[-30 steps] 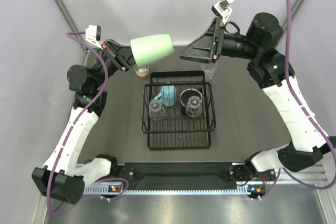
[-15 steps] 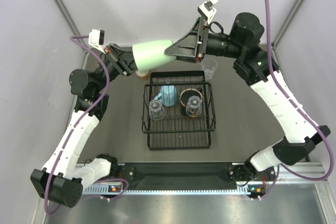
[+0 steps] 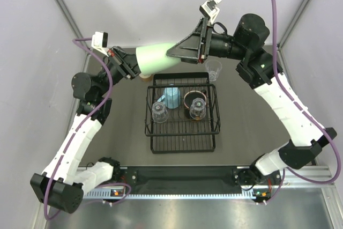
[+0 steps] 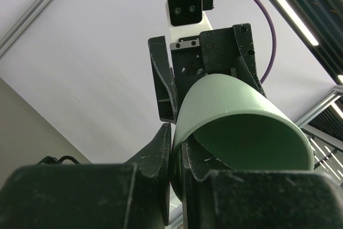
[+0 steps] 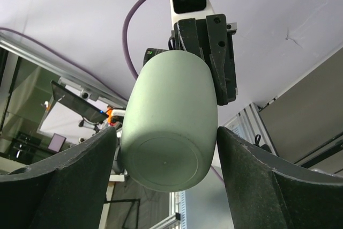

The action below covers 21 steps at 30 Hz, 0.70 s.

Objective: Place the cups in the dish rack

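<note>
In mid-air, green tumbler (image 3: 155,58), rim in left jaws, base between right jaws

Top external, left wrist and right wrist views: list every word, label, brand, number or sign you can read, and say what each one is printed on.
No text can be read in any view.
pale green tumbler: plain, no print.
dish rack: bare black wire, no label.
screen in the background of the right wrist view: too blurred to read.
wrist camera housing: no legible marking.
</note>
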Each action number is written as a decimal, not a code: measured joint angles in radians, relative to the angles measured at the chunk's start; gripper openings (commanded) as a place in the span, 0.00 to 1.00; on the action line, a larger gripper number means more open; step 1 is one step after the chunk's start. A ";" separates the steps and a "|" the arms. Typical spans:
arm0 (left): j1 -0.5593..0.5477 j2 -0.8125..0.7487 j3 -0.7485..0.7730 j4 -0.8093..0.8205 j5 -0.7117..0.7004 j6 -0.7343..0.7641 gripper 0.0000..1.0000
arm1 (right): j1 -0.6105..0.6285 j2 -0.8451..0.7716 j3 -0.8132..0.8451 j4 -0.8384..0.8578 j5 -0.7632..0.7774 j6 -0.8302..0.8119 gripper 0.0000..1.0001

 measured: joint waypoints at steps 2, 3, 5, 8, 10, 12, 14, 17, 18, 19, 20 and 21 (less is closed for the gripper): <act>-0.003 0.000 0.000 0.006 -0.001 0.000 0.00 | 0.004 0.000 -0.004 0.009 0.000 0.004 0.71; -0.005 0.000 0.000 0.010 -0.002 0.000 0.00 | 0.006 0.001 -0.006 0.013 0.000 0.005 0.63; -0.009 0.000 0.000 0.015 -0.006 -0.001 0.00 | 0.006 0.001 -0.010 0.021 -0.002 0.009 0.51; -0.009 0.001 0.000 0.023 -0.013 -0.005 0.01 | 0.006 0.004 -0.010 0.034 0.001 0.019 0.22; -0.009 0.000 0.000 0.026 -0.018 -0.002 0.28 | 0.006 0.006 -0.010 0.041 0.001 0.022 0.00; -0.010 0.000 0.000 0.016 -0.022 0.008 0.43 | 0.008 0.010 -0.009 0.042 0.004 0.024 0.00; -0.016 -0.003 0.000 -0.021 -0.032 0.031 0.83 | 0.016 0.019 -0.007 0.038 0.008 0.019 0.00; -0.019 -0.043 -0.010 -0.149 -0.085 0.086 0.97 | 0.018 0.045 0.014 0.010 0.027 0.000 0.00; -0.018 -0.068 -0.019 -0.193 -0.109 0.108 0.98 | 0.014 0.053 0.021 0.000 0.035 -0.008 0.00; -0.018 -0.089 -0.027 -0.227 -0.129 0.122 0.98 | 0.009 0.059 0.025 -0.010 0.042 -0.015 0.00; -0.018 -0.119 -0.032 -0.274 -0.158 0.148 0.98 | 0.000 0.062 0.025 -0.016 0.047 -0.021 0.00; -0.018 -0.150 -0.034 -0.332 -0.185 0.178 0.98 | -0.008 0.063 0.026 -0.026 0.053 -0.029 0.00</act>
